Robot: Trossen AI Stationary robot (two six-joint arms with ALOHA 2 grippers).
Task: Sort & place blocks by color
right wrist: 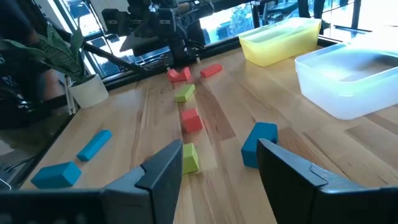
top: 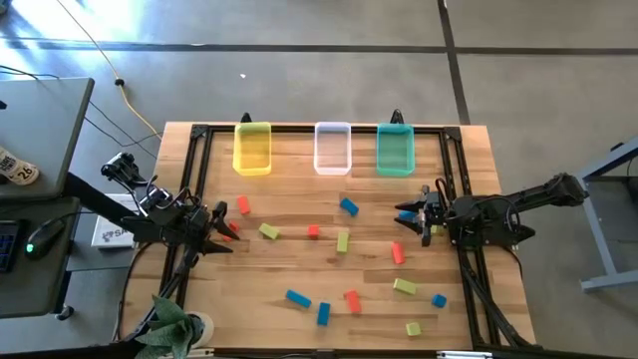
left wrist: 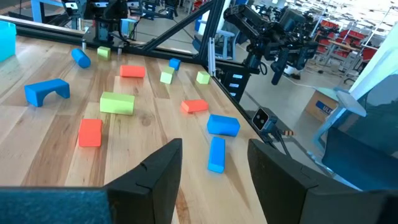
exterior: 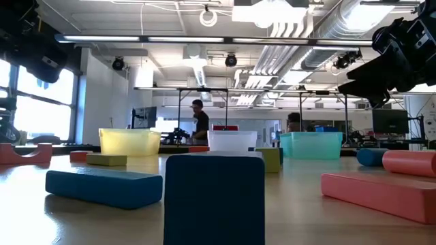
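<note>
Blocks (top: 343, 240): small red, green and blue pieces, spread over the table's middle and 6 o'clock side.
Left gripper (top: 223, 231): 9 o'clock edge, fingers apart, holding nothing.
Right gripper (top: 407, 220): 3 o'clock side, fingers apart, holding nothing.
Open room: bare wood between blocks and bins (top: 332, 148).

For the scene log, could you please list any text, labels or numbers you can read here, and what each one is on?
"26": white tag at the left edge of the high view.
"S…": white box under the left arm, remainder hidden.
Blocks and bins: no markings visible.
Background room signs: too small to read.
</note>
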